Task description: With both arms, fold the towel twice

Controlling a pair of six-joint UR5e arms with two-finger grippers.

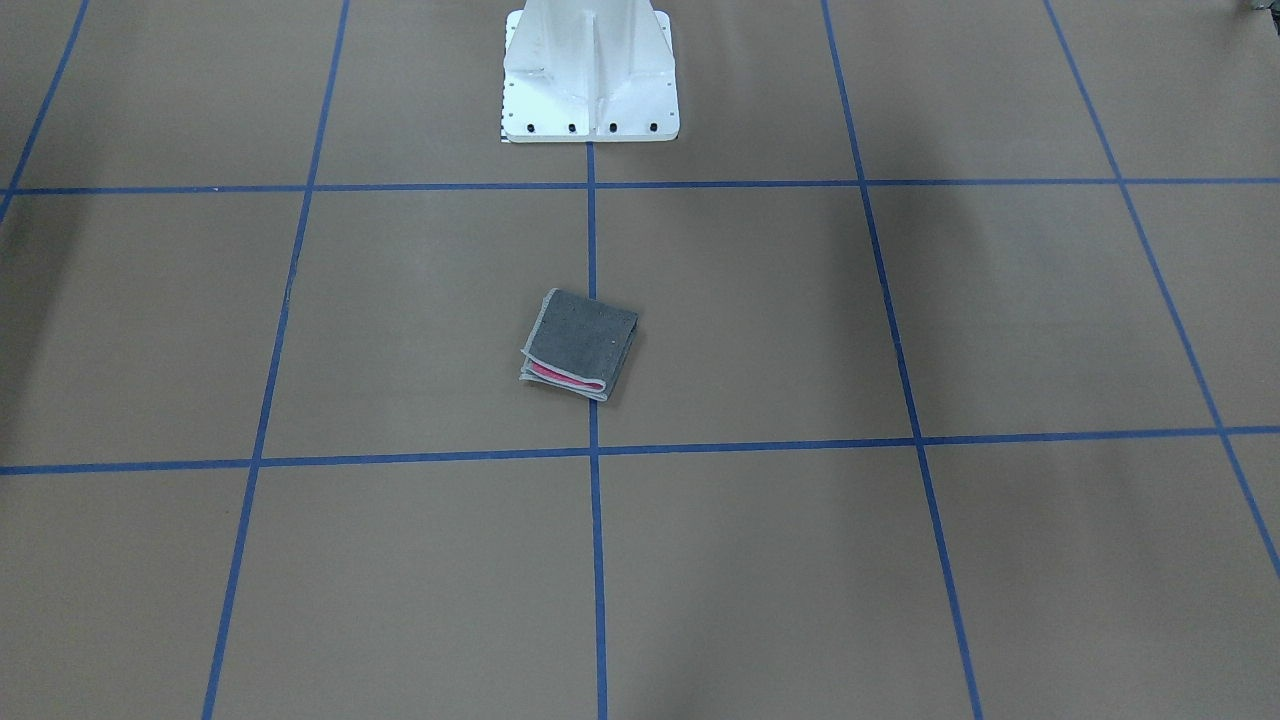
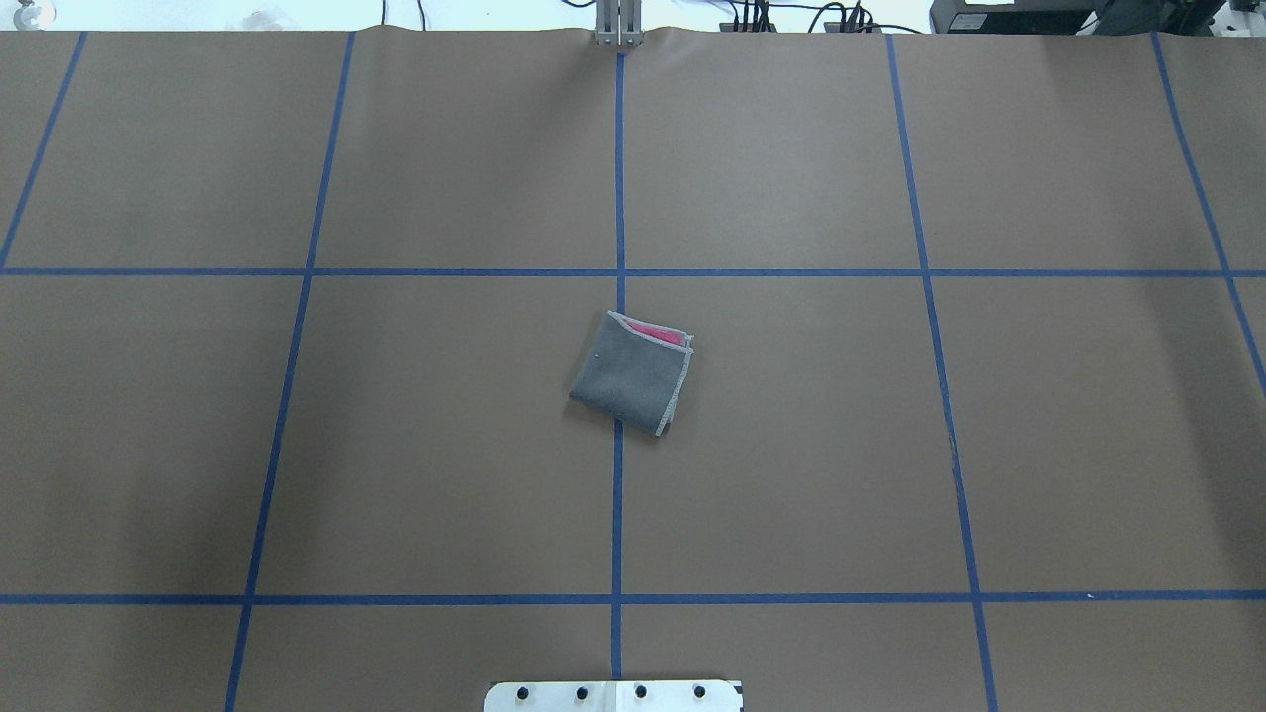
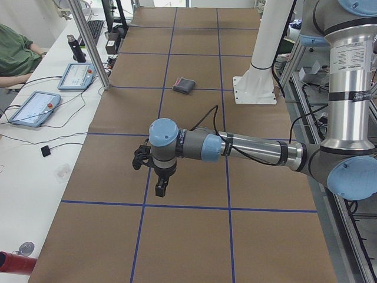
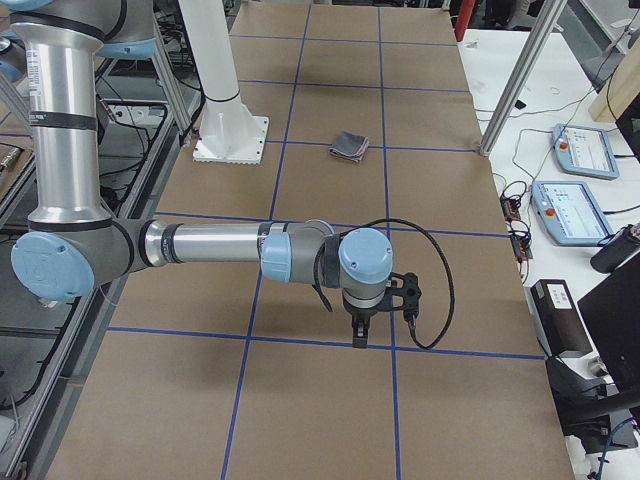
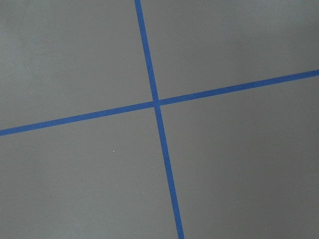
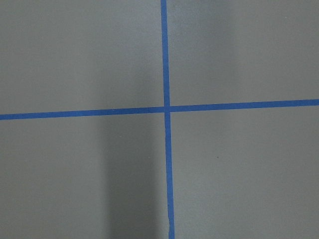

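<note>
Overhead exterior: towel (image 2: 631,374) at table (image 2: 890,445) centre, my left gripper (image 3: 160,190) and right gripper (image 4: 358,335) out of view, can't tell finger gap.

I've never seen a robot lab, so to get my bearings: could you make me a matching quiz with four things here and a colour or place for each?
Things:
1. towel
2. pedestal base
3. tape lines
4. left end effector

Descriptions:
A. blue, forming a grid on the table
B. black, pointing down, far from the towel
C. dark grey outside, pink showing at one edge
D. white, near the table's edge

Pairs: 1-C, 2-D, 3-A, 4-B.
</note>
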